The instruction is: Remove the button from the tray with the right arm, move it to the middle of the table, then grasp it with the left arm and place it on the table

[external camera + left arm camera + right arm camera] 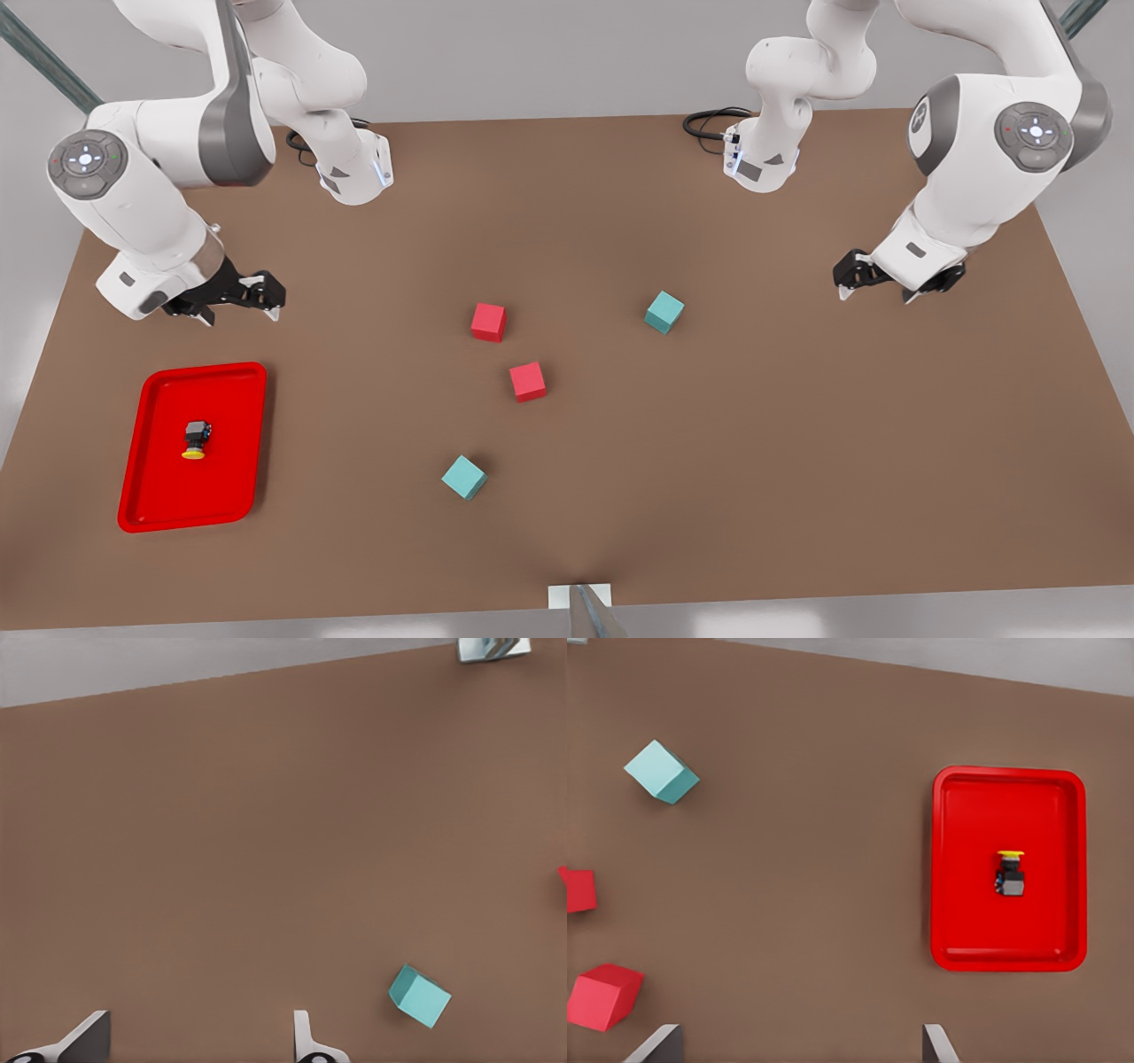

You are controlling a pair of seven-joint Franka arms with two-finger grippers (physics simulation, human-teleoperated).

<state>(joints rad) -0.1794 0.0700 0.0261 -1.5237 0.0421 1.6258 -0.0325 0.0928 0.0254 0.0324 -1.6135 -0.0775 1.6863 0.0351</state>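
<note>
The button (196,439) lies on its side in the tray (149,478), not yet grasped. The right gripper (237,299) hovers spread wide near the tray (presumably staged to descend). The left gripper (890,282) waits, also wide, near a teal cube (419,996). The right wrist view shows the button's yellow cap pointing toward the tray's far short rim.

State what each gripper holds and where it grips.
Nothing. Right gripper and left gripper hang open over the table; the button lies in the tray.
</note>
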